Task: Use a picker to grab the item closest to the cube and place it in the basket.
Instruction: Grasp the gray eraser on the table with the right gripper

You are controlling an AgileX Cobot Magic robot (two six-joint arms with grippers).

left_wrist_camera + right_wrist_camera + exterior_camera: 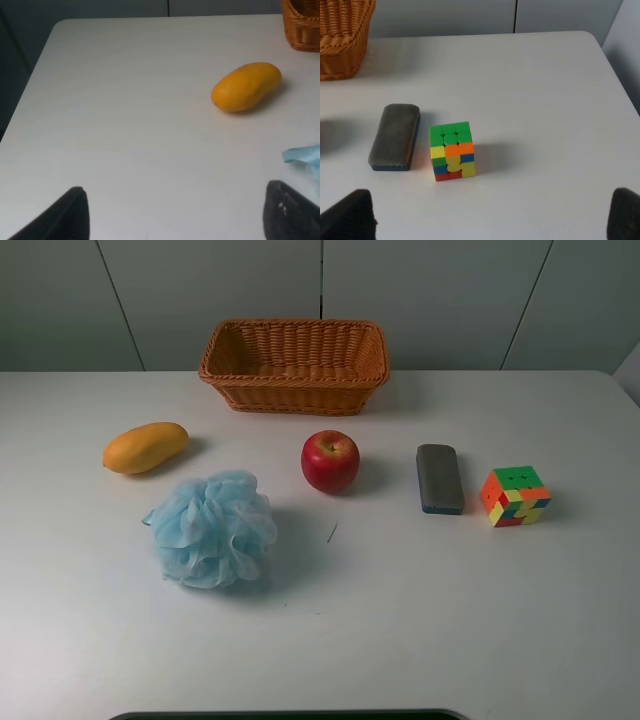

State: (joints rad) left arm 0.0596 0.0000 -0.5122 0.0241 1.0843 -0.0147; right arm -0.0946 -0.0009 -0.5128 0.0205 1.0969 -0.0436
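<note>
Item (440, 478) is lying flat on the table (450, 620), just left of the cube (515, 496), its long axis running near-to-far. We are counting one item, one cube, one basket (294, 365). We are seeing the left claw (180, 220) and right claw (487, 220) both spread apart.

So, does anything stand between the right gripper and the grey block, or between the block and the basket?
Nothing visible does. The right gripper looks onto bare table before the grey block; the cube sits beside it, apart. Toward the basket, the table is bare; the apple lies off to the side.
</note>
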